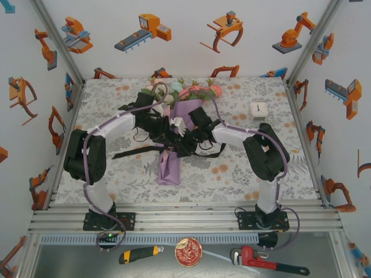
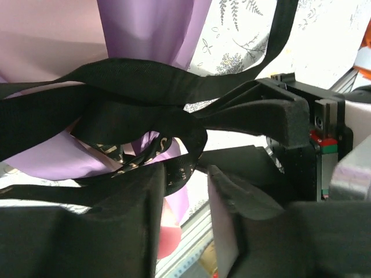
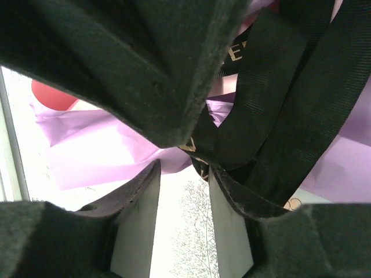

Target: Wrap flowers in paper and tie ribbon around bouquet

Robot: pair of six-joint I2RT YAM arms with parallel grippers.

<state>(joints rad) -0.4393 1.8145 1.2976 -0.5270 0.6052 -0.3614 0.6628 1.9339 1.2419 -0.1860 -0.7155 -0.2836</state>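
Jaws stand narrowly parted on left gripper [image 2: 184,174] and right gripper [image 3: 184,169], tips among ribbon [image 2: 145,81] loops crossing paper [image 1: 168,168], mid-frame on bench [image 1: 237,168].

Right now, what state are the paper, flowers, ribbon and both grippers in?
Paper: rolled into a cone, lying flat.
Flowers: inside the cone, blooms poking out the far end.
Ribbon: crossed loosely over the cone, tails trailing both sides.
Left gripper: open, ribbon strand in the gap.
Right gripper: open, ribbon beside it.

Floral-clothed table [image 1: 232,174], bouquet [image 1: 169,171] lying mid-table, black ribbon [image 1: 136,153] trailing sideways, white clock [image 1: 258,108] far-right
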